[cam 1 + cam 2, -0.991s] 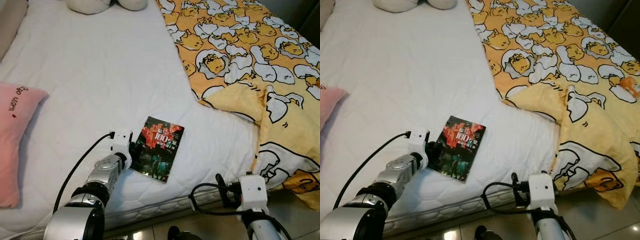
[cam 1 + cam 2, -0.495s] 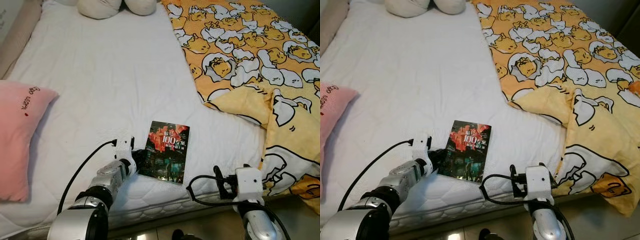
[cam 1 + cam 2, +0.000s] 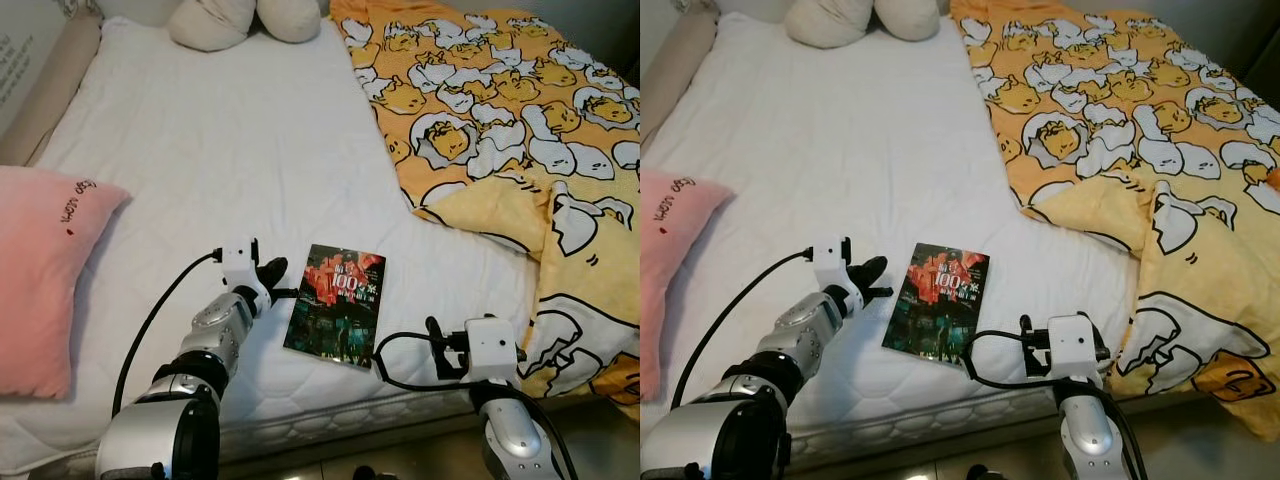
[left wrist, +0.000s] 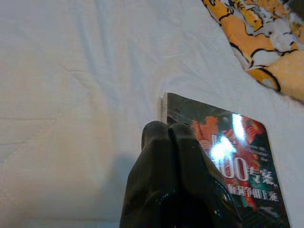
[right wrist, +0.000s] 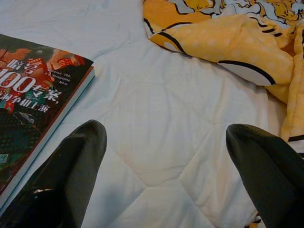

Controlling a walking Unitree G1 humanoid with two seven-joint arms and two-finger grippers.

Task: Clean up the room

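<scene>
A dark paperback book [image 3: 335, 305] with a red cover and white "100" lies flat on the white mattress [image 3: 230, 140] near the bed's front edge. My left gripper [image 4: 161, 130] is shut with nothing in it. Its fingertips hover just beside the book's upper left corner [image 3: 878, 278]. My right gripper [image 5: 166, 137] is open, its fingers [image 5: 78, 152] spread wide over bare mattress between the book [image 5: 33, 95] and the yellow duvet. Its white wrist [image 3: 490, 345] sits at the bed's front edge, right of the book.
A yellow duvet [image 3: 500, 110] printed with egg characters covers the bed's right side and hangs over the front corner. A pink pillow [image 3: 40, 270] lies at the left edge. Cream cushions [image 3: 250, 18] rest at the head of the bed. Floor [image 3: 600, 440] shows at lower right.
The view has shifted as the camera moved. My left gripper has drawn back from the book's left edge to beside its upper left corner. The book lies as before.
</scene>
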